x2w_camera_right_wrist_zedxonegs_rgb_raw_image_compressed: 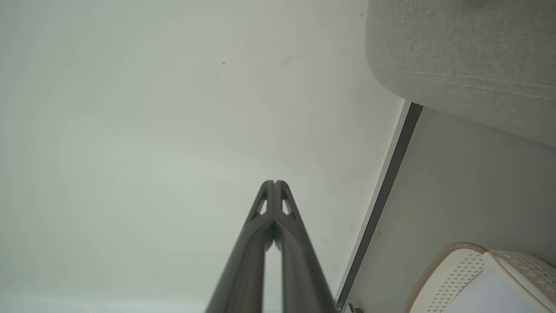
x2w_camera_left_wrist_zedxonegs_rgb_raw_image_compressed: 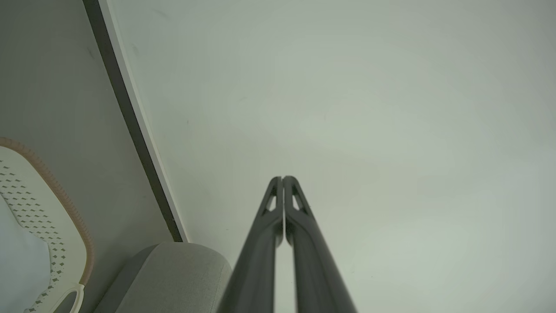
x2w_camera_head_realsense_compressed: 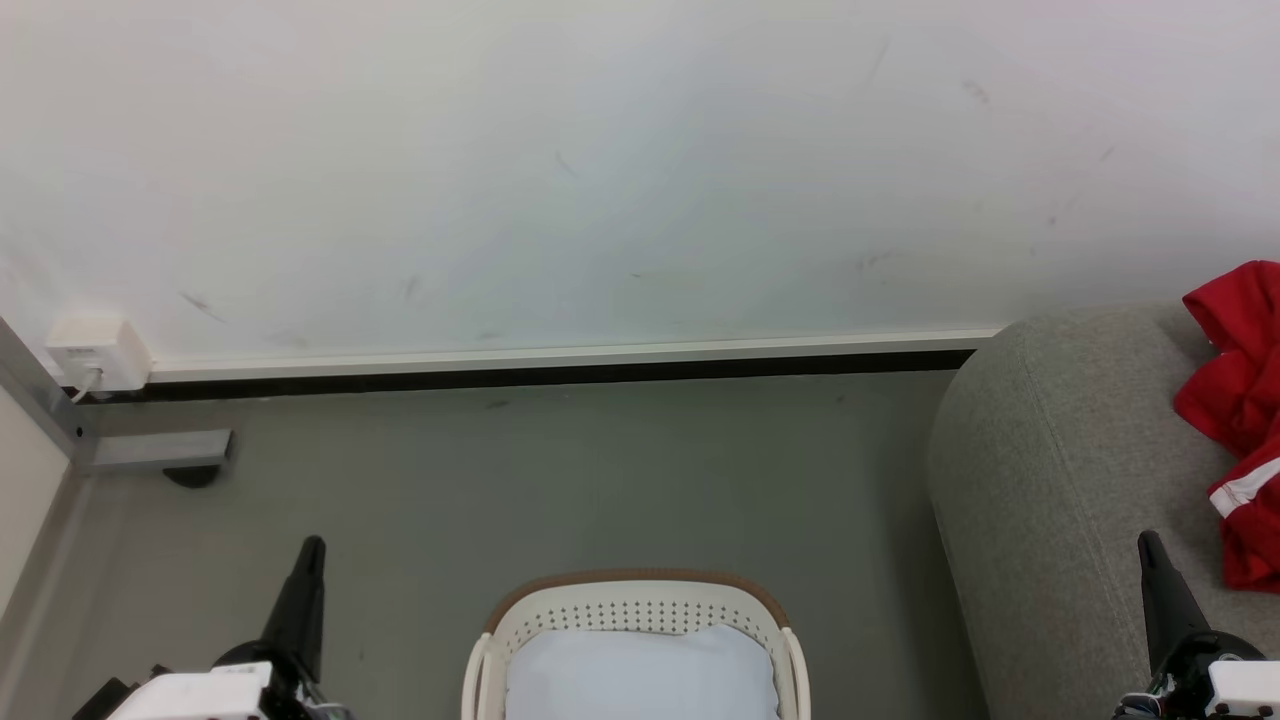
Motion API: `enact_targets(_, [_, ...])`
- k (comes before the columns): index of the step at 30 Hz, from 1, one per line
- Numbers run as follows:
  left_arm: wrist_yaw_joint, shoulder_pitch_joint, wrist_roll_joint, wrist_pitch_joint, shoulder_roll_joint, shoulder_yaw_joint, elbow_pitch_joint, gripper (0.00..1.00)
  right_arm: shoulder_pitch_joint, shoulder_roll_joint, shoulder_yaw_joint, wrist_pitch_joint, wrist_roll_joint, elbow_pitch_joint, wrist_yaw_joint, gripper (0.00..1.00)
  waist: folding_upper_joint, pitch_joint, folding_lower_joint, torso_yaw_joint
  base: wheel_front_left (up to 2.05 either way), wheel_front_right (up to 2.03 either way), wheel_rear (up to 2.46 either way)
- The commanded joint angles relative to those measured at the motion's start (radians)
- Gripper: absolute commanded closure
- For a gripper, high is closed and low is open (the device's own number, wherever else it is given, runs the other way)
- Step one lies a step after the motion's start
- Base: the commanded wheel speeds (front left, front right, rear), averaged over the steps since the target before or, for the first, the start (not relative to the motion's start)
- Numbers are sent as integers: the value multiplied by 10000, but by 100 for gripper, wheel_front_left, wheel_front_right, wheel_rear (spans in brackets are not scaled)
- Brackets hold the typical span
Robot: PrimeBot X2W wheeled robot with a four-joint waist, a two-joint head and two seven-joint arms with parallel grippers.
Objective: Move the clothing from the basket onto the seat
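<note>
The clothing (x2w_camera_head_realsense_compressed: pixel 1238 400) lies bunched on top of the seat (x2w_camera_head_realsense_compressed: pixel 1050 480), back from the seat's rounded end and cut off by the right side of the head view; the red heap is longer than it is wide, and its long axis runs from the seat's far edge by the wall (x2w_camera_head_realsense_compressed: pixel 600 170) towards the near edge; a white stripe (x2w_camera_head_realsense_compressed: pixel 1245 487) crosses its lower part on a slant; how far it goes on to the right I cannot tell.

The basket (x2w_camera_head_realsense_compressed: pixel 640 605) stands on the floor (x2w_camera_head_realsense_compressed: pixel 560 470), to the left of the seat's rounded end and apart from it, its brown rim turned to the wall; inside it lies a pale sheet (x2w_camera_head_realsense_compressed: pixel 640 670), and no red shows in the part that is in view.

The left gripper (x2w_camera_head_realsense_compressed: pixel 312 545) hangs over the floor to the left of the basket, pointing at the wall; in the left wrist view its fingers (x2w_camera_left_wrist_zedxonegs_rgb_raw_image_compressed: pixel 299 226) are pressed together at the tips with nothing between them. The right gripper (x2w_camera_head_realsense_compressed: pixel 1148 540) hangs over the seat's near part, just left of the clothing and clear of it; in the right wrist view its fingers (x2w_camera_right_wrist_zedxonegs_rgb_raw_image_compressed: pixel 291 230) are likewise closed on nothing.

A small white box (x2w_camera_head_realsense_compressed: pixel 95 350) sits on the wall at the far left corner of the floor.
</note>
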Motion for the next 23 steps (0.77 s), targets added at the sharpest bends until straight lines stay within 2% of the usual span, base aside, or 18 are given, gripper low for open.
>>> enact_targets(1, [-22, -90, -134, 38, 12, 26, 3, 100, -123, 13, -41, 23, -42, 27, -21, 100, 0, 0, 0, 0, 0, 0, 0])
enact_targets(23, [-22, -89, -136, 35, 12, 21, 2, 100, -127, 26, -64, 40, -62, 29, -21, 100, 0, 0, 0, 0, 0, 0, 0])
